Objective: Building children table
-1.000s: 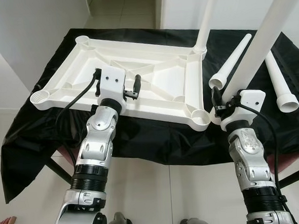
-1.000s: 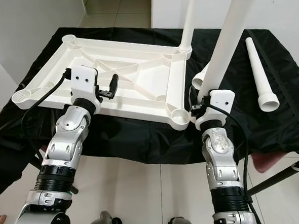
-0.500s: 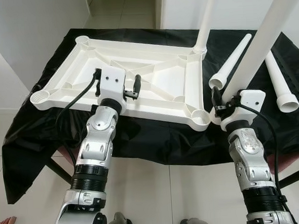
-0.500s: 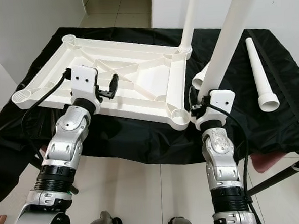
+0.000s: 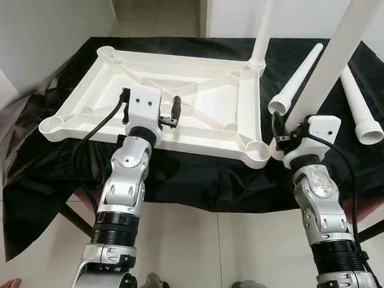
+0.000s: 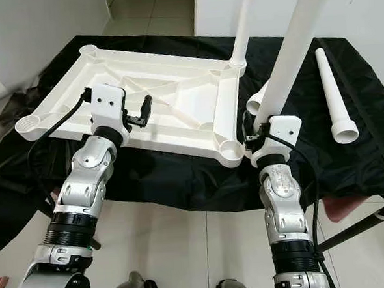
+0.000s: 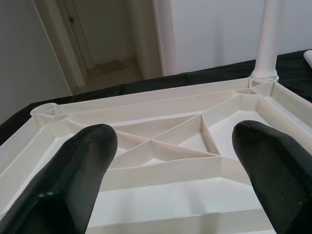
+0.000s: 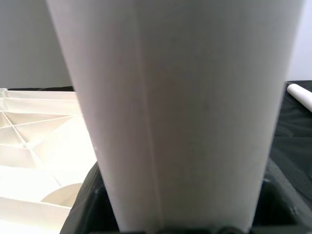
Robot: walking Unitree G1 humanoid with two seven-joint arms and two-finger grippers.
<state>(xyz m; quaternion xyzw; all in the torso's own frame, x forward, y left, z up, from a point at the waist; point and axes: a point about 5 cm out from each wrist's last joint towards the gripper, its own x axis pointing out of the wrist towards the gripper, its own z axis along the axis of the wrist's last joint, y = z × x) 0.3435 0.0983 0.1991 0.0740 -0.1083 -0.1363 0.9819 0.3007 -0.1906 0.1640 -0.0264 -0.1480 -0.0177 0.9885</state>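
- Your right gripper (image 5: 284, 133) is clamping the held leg (image 5: 342, 46), keeping it upright just beside the tabletop's near right corner socket (image 5: 258, 153).
- Your left gripper (image 5: 174, 111) is hovering over the upturned white tabletop (image 5: 202, 104) with its fingers (image 7: 73, 170) spread apart, gripping nothing.
- One fitted leg (image 5: 265, 22) is standing in the far right corner socket.
- Two spare legs (image 5: 363, 111) are lying on the black cloth (image 5: 200, 176), right of the tabletop.
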